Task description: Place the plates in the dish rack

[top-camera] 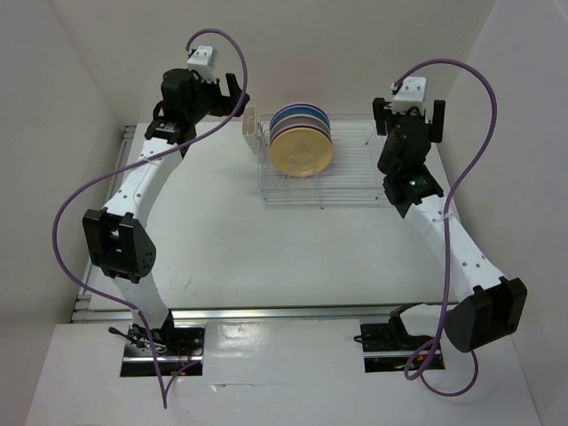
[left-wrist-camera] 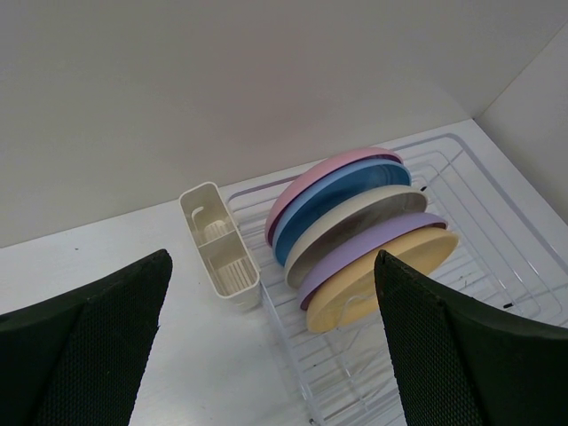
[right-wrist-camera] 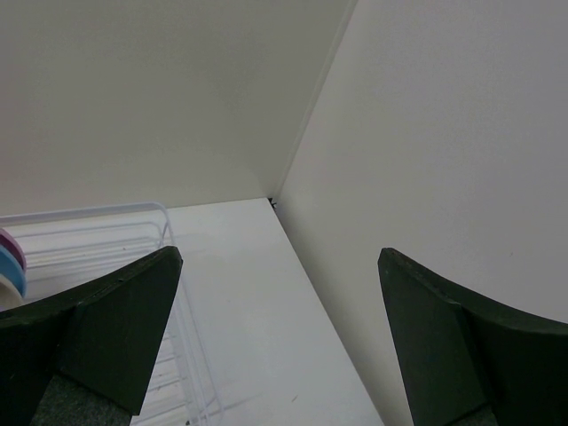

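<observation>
The dish rack (top-camera: 346, 182) stands at the back of the table and holds several plates on edge. In the left wrist view they stand in a row: pink (left-wrist-camera: 333, 173), blue (left-wrist-camera: 342, 197), cream-white (left-wrist-camera: 355, 222), purple (left-wrist-camera: 373, 248) and orange-yellow (left-wrist-camera: 373, 284) at the front. The orange-yellow plate (top-camera: 302, 151) faces the top camera. My left gripper (left-wrist-camera: 271, 355) is open and empty, raised left of the rack (left-wrist-camera: 497, 231). My right gripper (right-wrist-camera: 280, 355) is open and empty, raised past the rack's right end (right-wrist-camera: 106, 231).
A cream cutlery cup (left-wrist-camera: 217, 248) hangs on the rack's left end, also seen from above (top-camera: 250, 129). White walls close in behind and on both sides; the right wall (right-wrist-camera: 444, 133) is near my right gripper. A metal rail (top-camera: 293, 312) runs along the near edge.
</observation>
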Available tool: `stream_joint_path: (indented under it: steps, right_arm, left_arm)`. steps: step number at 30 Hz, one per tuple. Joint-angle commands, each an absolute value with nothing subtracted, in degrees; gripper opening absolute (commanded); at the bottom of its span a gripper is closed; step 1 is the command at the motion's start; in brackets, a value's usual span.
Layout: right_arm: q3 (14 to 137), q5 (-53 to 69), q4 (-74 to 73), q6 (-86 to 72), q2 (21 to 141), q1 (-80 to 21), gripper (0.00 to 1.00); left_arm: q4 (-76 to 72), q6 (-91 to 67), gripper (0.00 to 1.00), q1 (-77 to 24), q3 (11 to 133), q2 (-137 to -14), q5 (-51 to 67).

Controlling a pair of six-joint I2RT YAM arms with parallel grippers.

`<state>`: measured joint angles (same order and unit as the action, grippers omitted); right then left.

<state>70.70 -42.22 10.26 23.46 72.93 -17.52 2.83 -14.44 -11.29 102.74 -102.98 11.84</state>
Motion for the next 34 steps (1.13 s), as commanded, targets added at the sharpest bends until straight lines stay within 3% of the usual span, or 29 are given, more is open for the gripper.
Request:
stream_joint_path:
  steps: [1,18,34]
  right_arm:
    - [70.58,-41.57,13.8,23.29,70.84,-17.75,1.0]
    - [68.64,-40.07,15.21,23.29,67.41,-17.75,1.0]
    - [70.57,-40.69,16.44,24.96,72.06,-17.75,1.0]
  left_arm:
    - [0.18,-13.45,1.0,-11.43,103.45,-101.43,12.04]
    - [0.18,-12.92,1.0,-11.43,102.92,-100.81,13.1]
    - [0.7,-10.64,1.0,-11.43,104.06,-101.34,13.1]
